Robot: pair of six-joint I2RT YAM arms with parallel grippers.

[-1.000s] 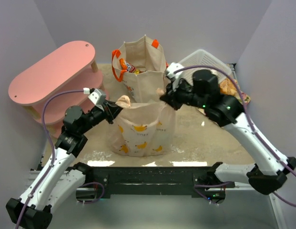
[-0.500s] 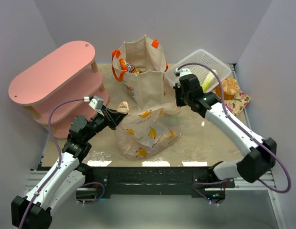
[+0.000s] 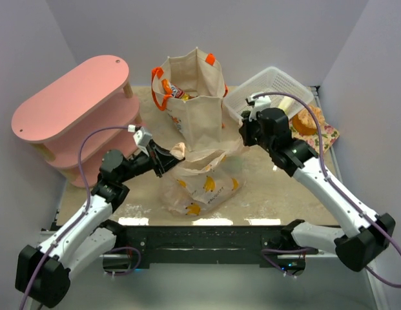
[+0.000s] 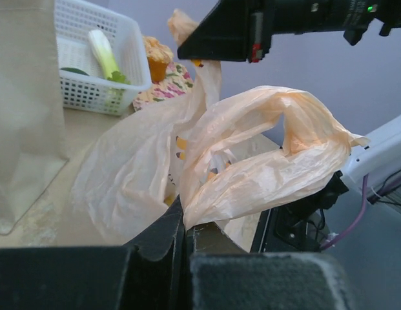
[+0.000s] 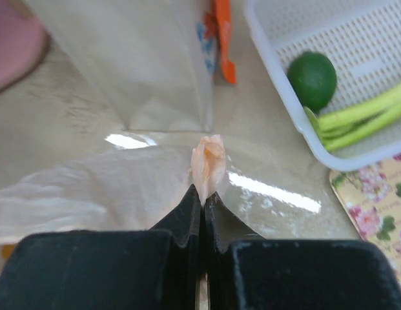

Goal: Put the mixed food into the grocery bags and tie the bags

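- peach bag [image 3: 201, 184] is seen slumped on table [image 3: 271, 190], centre-front, between both arms; yellow-orange banana prints on its side.
- Bag's two handles are pulled apart, one per gripper. Contents can't be made out through the film.
- L gripper [image 4: 185, 226]: jaws pressed fully together, a handle loop of peach bag [image 4: 252, 168] pinched between them. The loop balloons up and to the right of the fingertips.
- R gripper [image 5: 201, 203]: jaws closed tight w/ no gap seen, the other handle's crumpled tip clamped and poking out just past the fingertips.
- In top view, L gripper [image 3: 169, 155] is at bag's left top and R gripper [image 3: 243, 134] at its right top, handle stretched taut to it.
- canvas tote [image 3: 195, 97] stands upright behind peach bag, mouth open, orange handles hanging down. snack packets [image 3: 174, 92] are seen inside at its left rim; rest of interior can't be told.
- basket [image 3: 265, 84], white slatted, sits at back right, just beside tote.
- In basket: green round veg [image 5: 314, 79] and leek [image 5: 361, 119], lying next to each other near one wall.
- bread [image 3: 307, 121] is outside basket, on floral mat [image 3: 328, 134], just beside basket's right side.
- pink shelf [image 3: 71, 103] stands far left, well apart from both bags.
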